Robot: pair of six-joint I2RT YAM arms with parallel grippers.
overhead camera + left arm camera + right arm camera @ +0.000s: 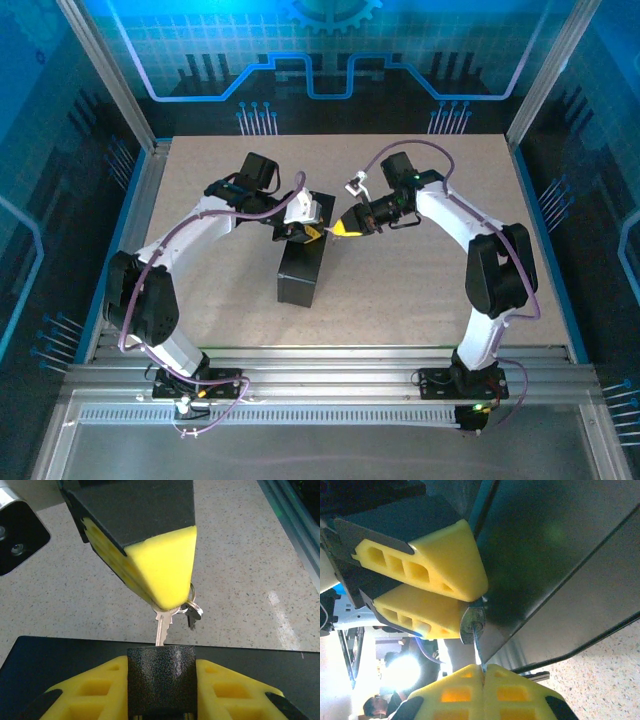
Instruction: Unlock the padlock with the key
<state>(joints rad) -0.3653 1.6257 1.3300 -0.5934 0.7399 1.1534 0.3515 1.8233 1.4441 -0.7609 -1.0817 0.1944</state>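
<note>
Gripping padlock [161,682], left end effector [161,664] faces key [160,629] clamped in right end effector [483,671], blade toward padlock.

Bright, even light from above; blue-tinted surround; wrist views soft at close range

In the top view the tabletop [420,260] is evenly lit, with only faint, short shadows under the arms; the surrounding panels glow blue and the corners fall dark; the box [300,272] reads as flat black without detail; in the left wrist view the key [161,627] is fairly sharp, the left jaws at the bottom edge slightly soft, and a pale streak of glare lies on the tabletop at right; in the right wrist view the box side carries a dull greenish sheen, a blown-out white patch burns at lower left, and the right jaws nearest the lens blur.
</note>
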